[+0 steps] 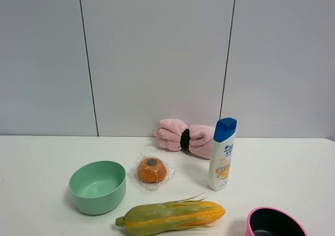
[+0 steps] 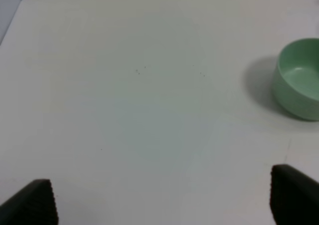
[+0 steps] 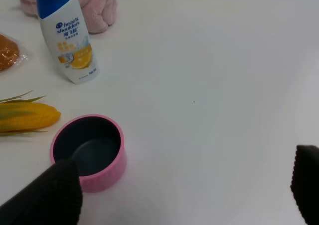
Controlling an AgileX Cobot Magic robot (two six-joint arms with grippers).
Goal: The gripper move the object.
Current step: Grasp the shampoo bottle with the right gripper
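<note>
The white shampoo bottle point(image 1: 222, 155) with a blue cap and blue-and-orange label stands upright right of the table's middle. It also shows in the right wrist view point(image 3: 66, 35). Neither gripper shows in the exterior high view. My left gripper point(image 2: 162, 202) is open and empty over bare table, with one black fingertip point(image 2: 32, 203) at each side of the view. My right gripper point(image 3: 184, 192) is open and empty, with one fingertip point(image 3: 47, 197) in front of a pink bowl.
A green bowl point(image 1: 98, 187) sits at the left, also in the left wrist view point(image 2: 299, 80). A wrapped orange round item point(image 1: 152, 170), a corn cob point(image 1: 172, 216), a pink towel point(image 1: 183, 136) and a pink bowl point(image 1: 275, 223) with a dark inside point(image 3: 89, 150) surround the bottle.
</note>
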